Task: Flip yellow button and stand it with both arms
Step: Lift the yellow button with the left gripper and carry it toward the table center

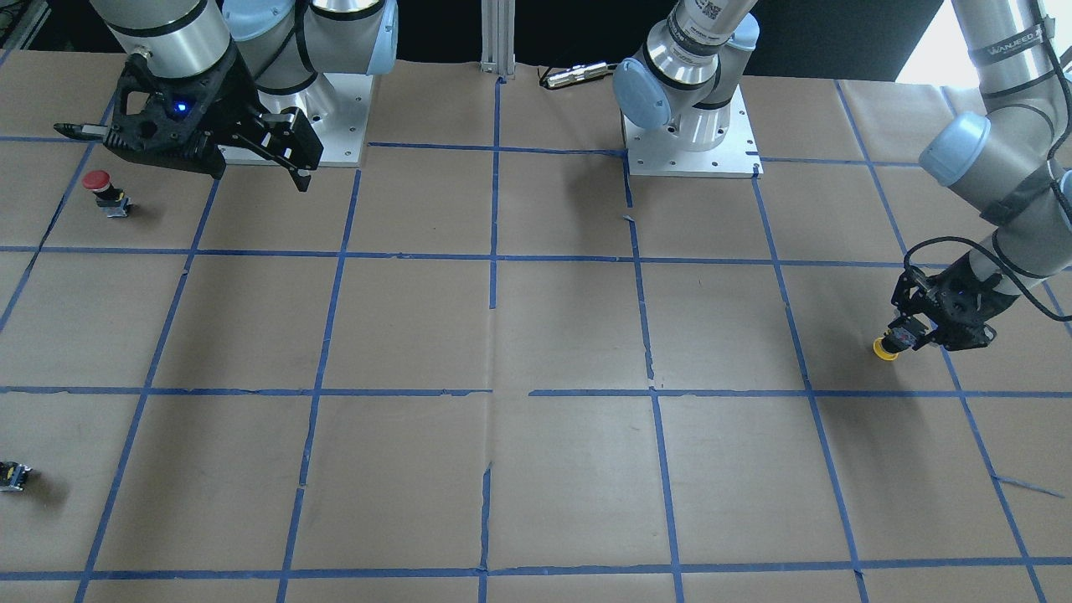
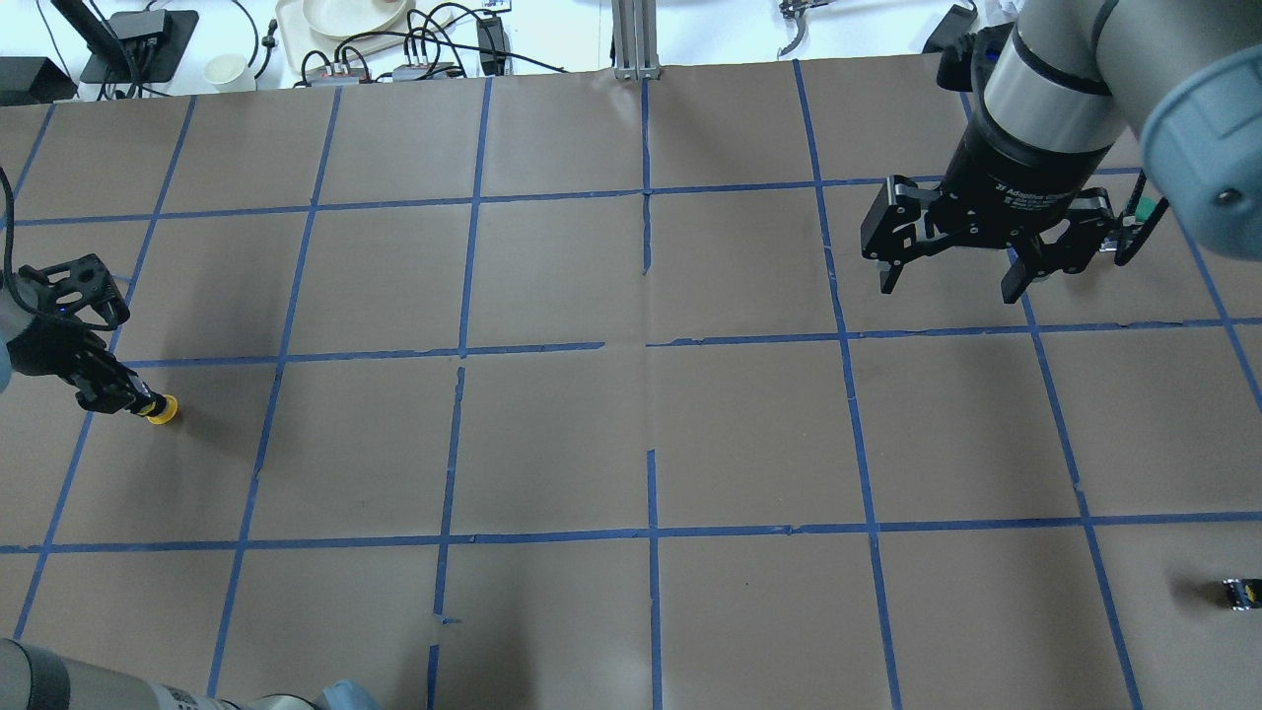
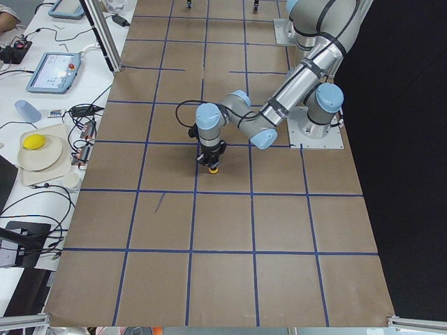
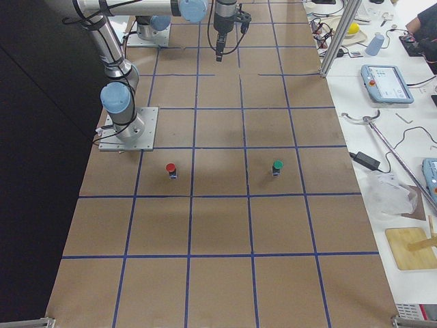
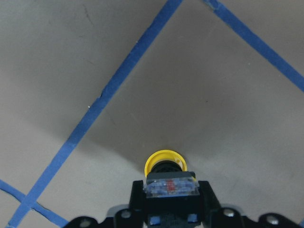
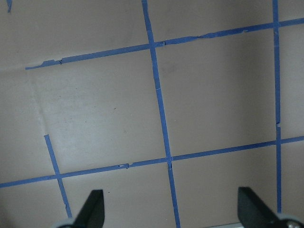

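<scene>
Left fingers (image 5: pixel 207 199) seemingly grip yellow button (image 5: pixel 164 160).

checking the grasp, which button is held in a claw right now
The yellow button, clamped in the left claw. The red button and green button stand loose on the table.

Brown paper table cover (image 2: pixel 552 434): matt, faintly creased below right gripper (image 2: pixel 951 284). Blue grid tape (image 5: pixel 115 83): thin, dull, edges frayed and torn just ahead of left gripper (image 2: pixel 136 400). Both grippers: black plastic, matt. Between left gripper's fingers, yellow button (image 5: pixel 164 163): cap smooth plastic, soft sheen; body black plastic with a clear glossy end block. Both arms (image 1: pixel 708 46): silver metal tubes, satin finish; joint caps (image 1: pixel 641 92) light-blue smooth plastic. Flat base plate (image 1: pixel 737 159): pale bare metal
</scene>
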Tool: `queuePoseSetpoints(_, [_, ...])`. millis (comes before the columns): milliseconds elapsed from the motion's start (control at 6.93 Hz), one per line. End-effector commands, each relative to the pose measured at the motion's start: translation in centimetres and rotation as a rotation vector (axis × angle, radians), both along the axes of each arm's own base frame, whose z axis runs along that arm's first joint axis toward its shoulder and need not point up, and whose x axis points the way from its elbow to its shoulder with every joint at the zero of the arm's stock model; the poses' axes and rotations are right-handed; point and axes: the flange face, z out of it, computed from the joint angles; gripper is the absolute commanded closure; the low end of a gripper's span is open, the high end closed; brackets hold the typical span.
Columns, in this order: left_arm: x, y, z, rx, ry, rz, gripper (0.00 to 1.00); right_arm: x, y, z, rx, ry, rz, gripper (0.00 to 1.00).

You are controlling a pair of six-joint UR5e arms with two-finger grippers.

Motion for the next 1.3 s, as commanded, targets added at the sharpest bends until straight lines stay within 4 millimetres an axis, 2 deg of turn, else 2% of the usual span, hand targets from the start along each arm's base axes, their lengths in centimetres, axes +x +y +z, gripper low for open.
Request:
queuePoseSetpoints(0, [-4.5,-1.6,4.7,-0.003,0.144,0.086,0.83,-0.1,-0.2,-0.5,0.011,0.001,-0.006,0.0])
queuePoseSetpoints(144, [-9.0,-1.5,7.2,0.094,0.234,0.181,0.83,-0.2,-0.3,-0.4,0.006,0.001,-0.009,0.0])
queuePoseSetpoints(288, [-15.3,-1.5,8.9,0.173,0.389,0.352,0.83,-0.3,-0.8,-0.8,0.008,-0.001,-0.025,0.0])
queuePoseSetpoints(433, [-22.2,-1.7,10.4,0.23,0.503,0.456,0.83,-1.1,-1.7,-1.0,0.021,-0.013,-0.09,0.0])
queuePoseSetpoints(577, [-28.0,-1.0,12.5,0.281,0.603,0.528,0.83,-2.3,-2.3,-0.9,0.019,-0.075,-0.17,0.0])
queuePoseSetpoints(721, [-32.3,0.0,15.4,0.324,0.733,0.648,0.83,-3.9,-3.2,-0.2,0.013,-0.214,-0.299,0.0])
queuePoseSetpoints(865, [-36.1,1.0,17.5,0.392,0.843,0.72,0.83,-5.4,-4.3,-0.1,0.054,-0.362,-0.556,0.0])
queuePoseSetpoints(1010, [-39.2,1.6,19.2,0.466,0.976,0.753,0.83,-5.5,-5.7,0.2,0.097,-0.495,-0.686,0.0])
queuePoseSetpoints(1154, [-40.7,1.3,21.6,0.527,1.152,0.778,0.83,-4.8,-6.3,1.1,0.154,-0.585,-0.86,0.0])
